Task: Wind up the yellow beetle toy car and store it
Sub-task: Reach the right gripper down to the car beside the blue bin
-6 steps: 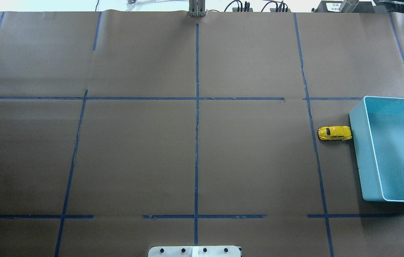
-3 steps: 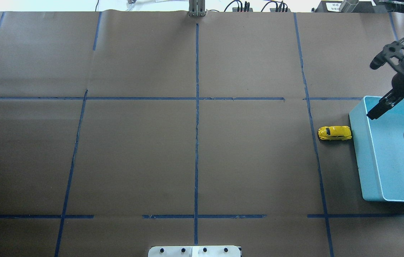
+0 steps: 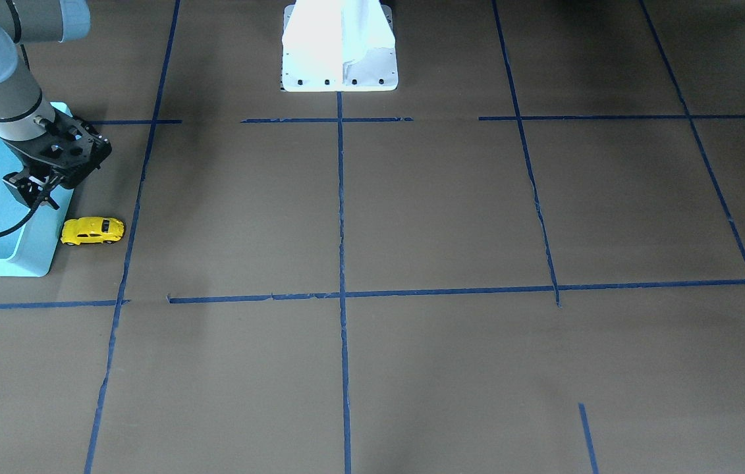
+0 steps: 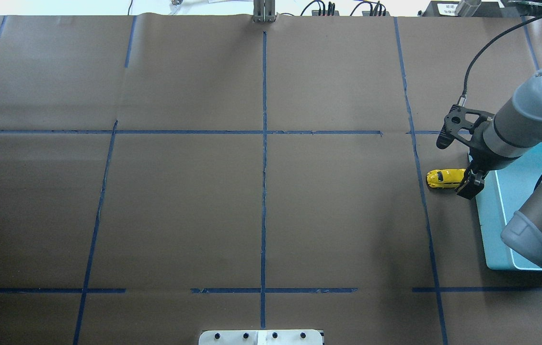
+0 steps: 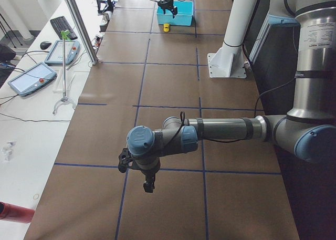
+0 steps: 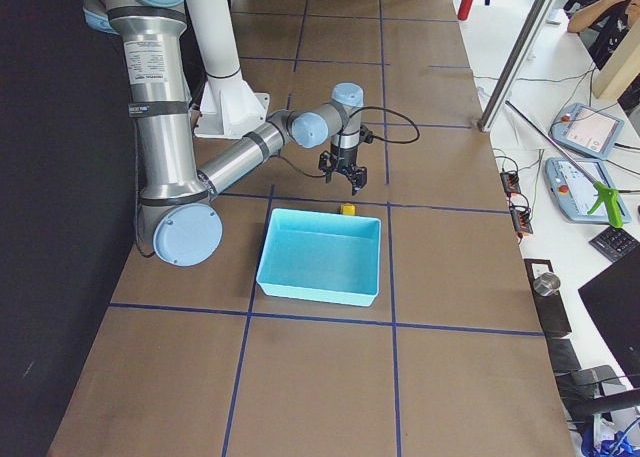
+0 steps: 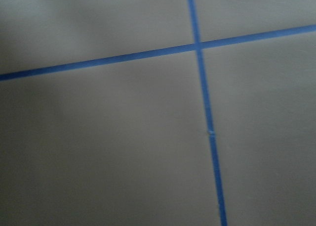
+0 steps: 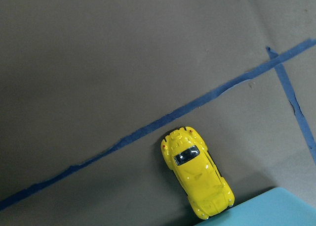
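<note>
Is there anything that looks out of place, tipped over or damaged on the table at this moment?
Nothing stands out. The yellow beetle toy car stands upright on its wheels, right beside the outer wall of the light blue bin, which sits level and holds nothing. No damage shows.

Counted: one yellow beetle toy car (image 4: 445, 178) and one light blue bin (image 4: 493, 225). Two robot arms were recorded, namely the left arm (image 5: 220, 129) and the right arm (image 4: 520, 127).

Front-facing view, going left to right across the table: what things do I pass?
light blue bin → yellow beetle toy car → white robot base
</note>
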{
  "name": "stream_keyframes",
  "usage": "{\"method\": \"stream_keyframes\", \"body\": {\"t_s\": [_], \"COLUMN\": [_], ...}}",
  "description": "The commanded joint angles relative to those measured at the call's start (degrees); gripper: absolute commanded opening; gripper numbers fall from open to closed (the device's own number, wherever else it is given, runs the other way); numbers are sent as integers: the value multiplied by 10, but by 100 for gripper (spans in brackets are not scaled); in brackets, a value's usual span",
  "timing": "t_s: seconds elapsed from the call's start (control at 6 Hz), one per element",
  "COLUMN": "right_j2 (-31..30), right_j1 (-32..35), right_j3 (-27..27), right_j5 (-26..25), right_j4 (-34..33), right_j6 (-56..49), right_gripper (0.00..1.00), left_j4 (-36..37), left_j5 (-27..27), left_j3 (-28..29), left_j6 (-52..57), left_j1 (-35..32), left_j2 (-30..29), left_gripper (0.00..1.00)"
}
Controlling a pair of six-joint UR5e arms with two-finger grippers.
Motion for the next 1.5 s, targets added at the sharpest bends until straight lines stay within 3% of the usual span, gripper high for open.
{"method": "stream_keyframes", "body": {"t_s": [0.0, 0.33, 0.67, 1.0, 1.33], "right_j2": [1, 2, 2, 2, 2], "right_j1": [-36, -69, -74, -68, -59], "right_j3": [-12, -31, -87, -89, -94], "right_j5": [-38, -83, -81, -85, -98], "right_j4": [2, 2, 107, 111, 111], "right_j6": [-43, -55, -77, -93, -130], "right_gripper": [100, 100, 100, 100, 100], "left_j4": [-4, -20, -20, -19, -21], "left_j5": [-1, 4, 16, 16, 9], "left_j3": [-1, -6, -44, -90, -94], "left_j6": [-21, -67, -94, -105, -98], "left_j1": [-4, 3, 52, 71, 69], "left_j2": [9, 5, 5, 35, 48], "left_gripper": [100, 100, 100, 100, 100]}}
